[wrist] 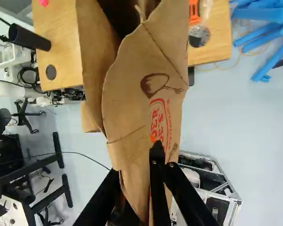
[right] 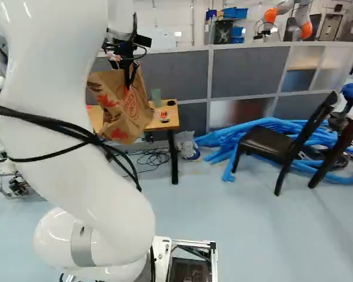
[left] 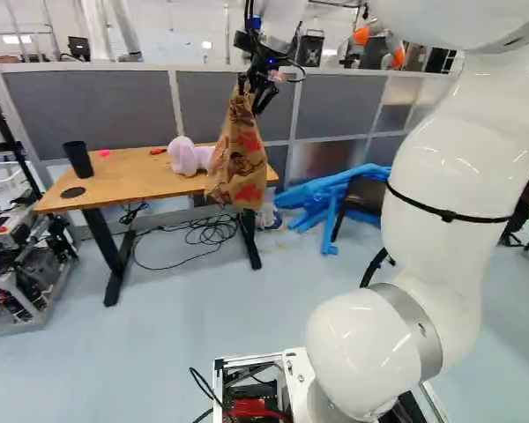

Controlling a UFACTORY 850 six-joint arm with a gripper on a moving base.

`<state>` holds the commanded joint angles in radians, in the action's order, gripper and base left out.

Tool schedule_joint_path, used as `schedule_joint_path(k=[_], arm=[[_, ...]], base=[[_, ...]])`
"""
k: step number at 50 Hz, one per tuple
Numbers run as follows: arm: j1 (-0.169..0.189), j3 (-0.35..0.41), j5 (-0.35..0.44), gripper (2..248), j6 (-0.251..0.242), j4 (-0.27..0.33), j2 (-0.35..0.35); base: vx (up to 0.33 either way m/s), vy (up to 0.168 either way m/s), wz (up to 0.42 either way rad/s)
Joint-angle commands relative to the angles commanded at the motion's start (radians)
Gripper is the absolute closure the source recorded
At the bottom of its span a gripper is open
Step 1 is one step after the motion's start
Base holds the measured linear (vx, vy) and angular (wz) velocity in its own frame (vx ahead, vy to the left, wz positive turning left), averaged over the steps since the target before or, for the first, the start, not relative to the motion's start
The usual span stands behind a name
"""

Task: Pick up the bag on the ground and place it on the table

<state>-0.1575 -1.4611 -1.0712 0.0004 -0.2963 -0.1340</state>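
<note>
High in the left base view my gripper [left: 259, 88] is shut on the top of the brown paper bag [left: 238, 159], which hangs down in front of the right end of the wooden table [left: 115, 183]. The right base view shows the same bag [right: 131, 108] slanting below the fingers, partly hiding the table [right: 172, 120]. In the wrist view the gripper [wrist: 140, 172] pinches the creased paper edge, and the bag [wrist: 144, 96] stretches ahead of it across the table. Whether the bag's bottom touches the table I cannot tell.
A black cup [left: 78, 159] and a pinkish plush thing [left: 188, 156] are on the table. Grey partitions [left: 88, 110] stand behind it. Blue tubes [right: 259, 130] and a dark chair [right: 270, 147] are to its right, a cart [left: 22, 264] to its left. Another robot [right: 285, 9] stands beyond.
</note>
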Motion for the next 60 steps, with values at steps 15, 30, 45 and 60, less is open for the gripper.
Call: schedule_joint_path(k=[15, 30, 45, 60], arm=[[0.0, 0.0, 0.0, 229, 0.0, 0.0, 0.0], [0.0, 0.0, 0.0, 229, 0.0, 0.0, 0.0], [0.0, 0.0, 0.0, 229, 0.0, 0.0, 0.0], [0.0, 0.0, 0.0, 229, 0.0, 0.0, 0.0]], base=[[0.043, 0.311, 0.235], [0.067, 0.249, -0.023], [0.079, 0.204, 0.021], [0.113, 0.034, 0.007]])
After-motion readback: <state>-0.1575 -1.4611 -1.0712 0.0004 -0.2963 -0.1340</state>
